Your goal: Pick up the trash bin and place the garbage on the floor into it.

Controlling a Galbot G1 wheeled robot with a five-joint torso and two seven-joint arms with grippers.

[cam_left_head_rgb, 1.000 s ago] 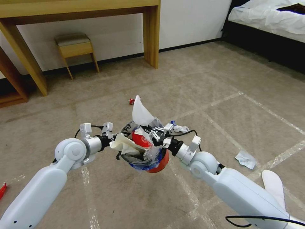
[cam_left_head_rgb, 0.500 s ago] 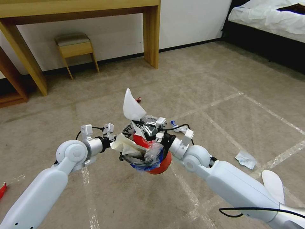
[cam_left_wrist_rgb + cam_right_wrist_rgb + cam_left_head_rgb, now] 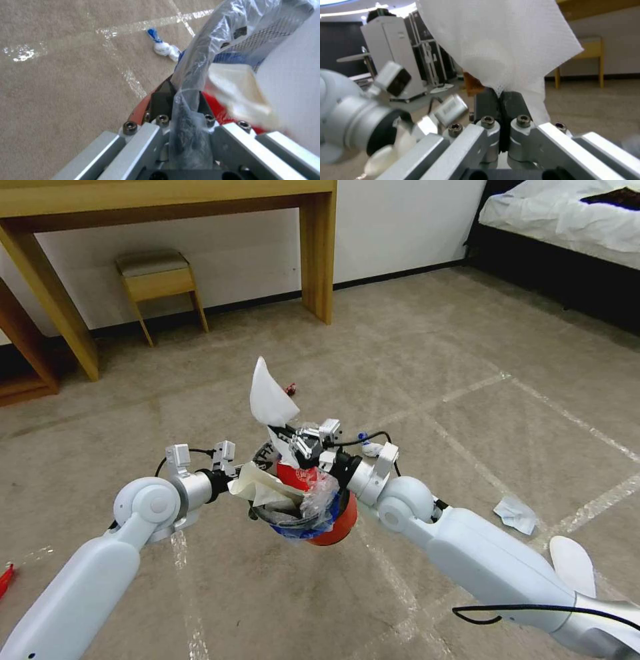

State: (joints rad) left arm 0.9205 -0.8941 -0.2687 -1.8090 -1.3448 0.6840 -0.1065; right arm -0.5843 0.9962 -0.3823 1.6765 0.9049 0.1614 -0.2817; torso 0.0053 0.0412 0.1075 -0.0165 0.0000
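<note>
We see the trash bin [image 3: 333,521] with a glossy red plastic base and a crinkled, shiny clear-and-blue film liner [image 3: 200,65]. The white tissue [image 3: 500,40] looks soft, matt, finely embossed. Both claws, left claw [image 3: 178,100] and right claw [image 3: 500,100], show brushed metal and black matt fingers. The carpet [image 3: 467,347] is rough, beige

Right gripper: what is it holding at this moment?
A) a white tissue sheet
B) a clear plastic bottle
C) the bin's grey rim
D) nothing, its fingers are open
A. The right gripper has its fingers pressed together on the lower edge of a white tissue sheet, which stands up above the trash bin; the left gripper is the one clamping the bin's bagged rim.
</note>
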